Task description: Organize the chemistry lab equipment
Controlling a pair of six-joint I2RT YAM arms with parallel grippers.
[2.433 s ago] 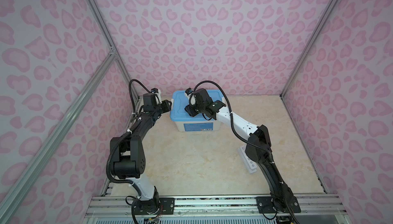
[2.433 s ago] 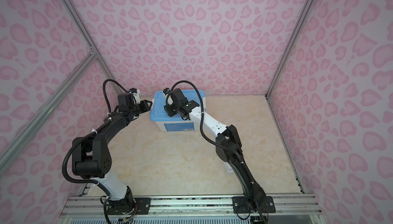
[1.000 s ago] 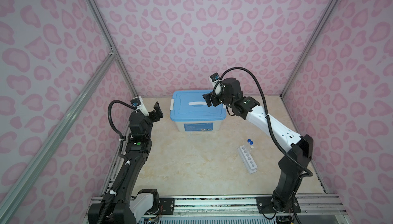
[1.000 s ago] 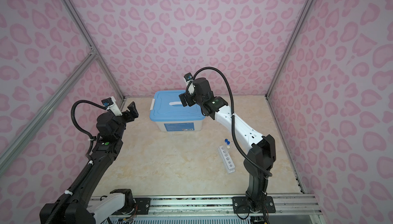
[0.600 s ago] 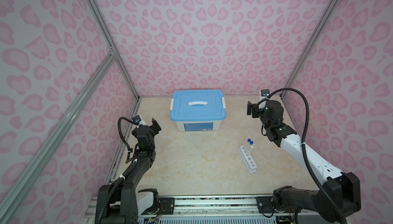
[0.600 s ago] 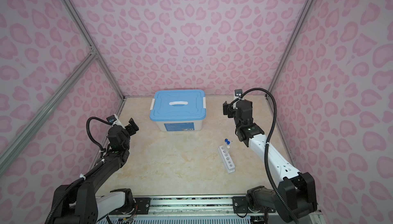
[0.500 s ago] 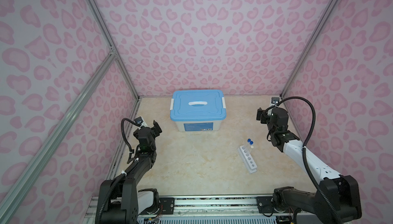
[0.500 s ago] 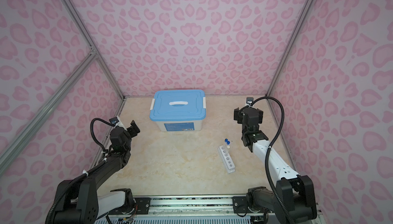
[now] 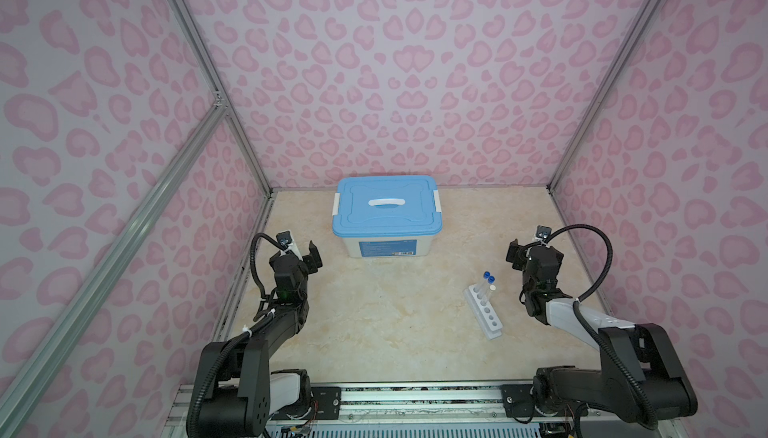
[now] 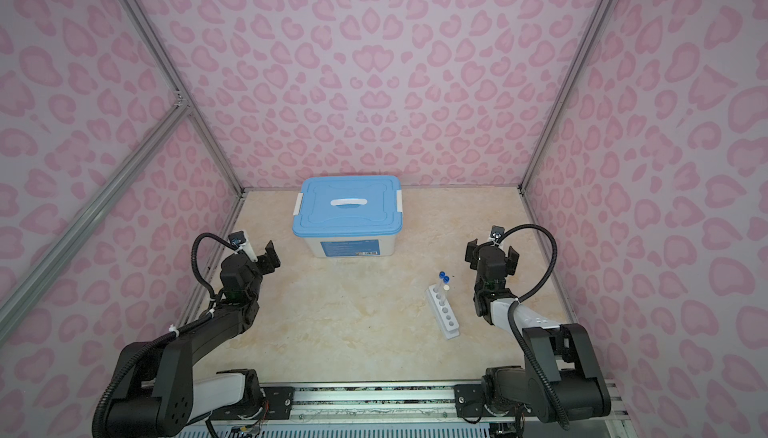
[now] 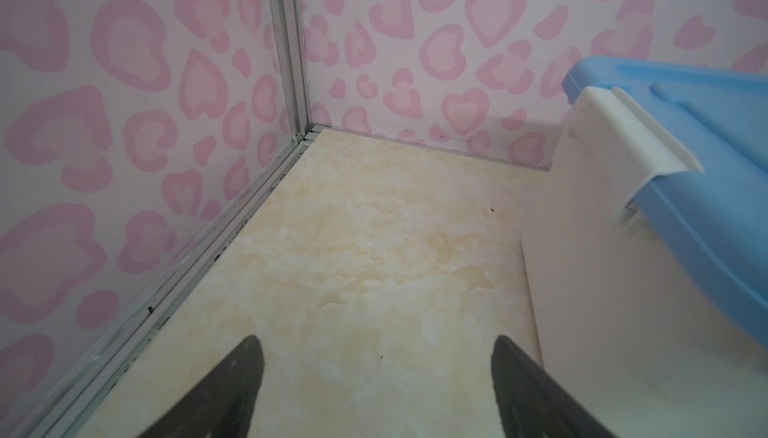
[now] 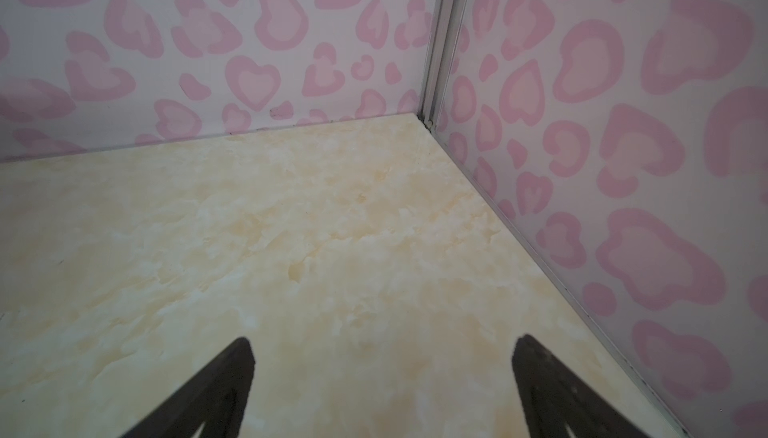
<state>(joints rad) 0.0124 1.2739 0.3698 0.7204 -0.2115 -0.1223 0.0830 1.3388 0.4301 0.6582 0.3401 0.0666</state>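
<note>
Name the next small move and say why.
Probably just park both arms at rest. The left pincer and right pincer are open and empty, the capped tubes stand in the white rack, the bin has its lid on, and nothing else loose is in view.

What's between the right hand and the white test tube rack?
Nothing. Only bare tabletop lies between the open right hand and the white rack, and both top views show that gap.
</note>
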